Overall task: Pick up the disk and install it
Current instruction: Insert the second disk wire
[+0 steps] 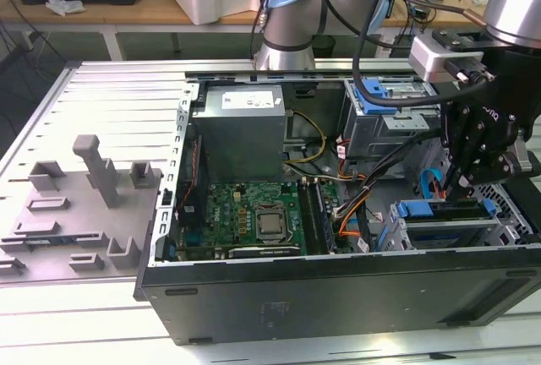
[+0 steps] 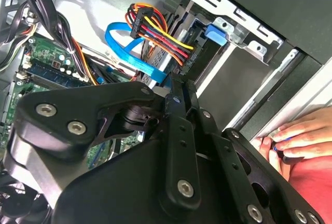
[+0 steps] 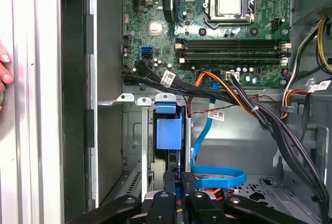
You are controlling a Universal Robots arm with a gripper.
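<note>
from the exterior view's left to its right, past the motherboard (image 1: 254,213), the disk (image 1: 448,228) is sitting edge-up in its bay, likely dense, rigid, shock-sensitive, the gripper (image 1: 461,183) pinching nearly closed on its upper edge.

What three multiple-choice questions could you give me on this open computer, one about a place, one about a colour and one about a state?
1. Where in the exterior view is the black gripper?
A. Over the grey fixtures at that view's left
B. Inside the case at that view's right end
C. Above the power supply

2. What colour is the flat ribbon cable looped on the case floor?
A. Red
B. White
C. Blue

3. How is the black computer case?
A. Open
B. Closed
C. Standing upright

B: the black gripper hangs inside the right end.
C: the flat ribbon cable is blue.
A: the black computer case shows its green motherboard.
</note>
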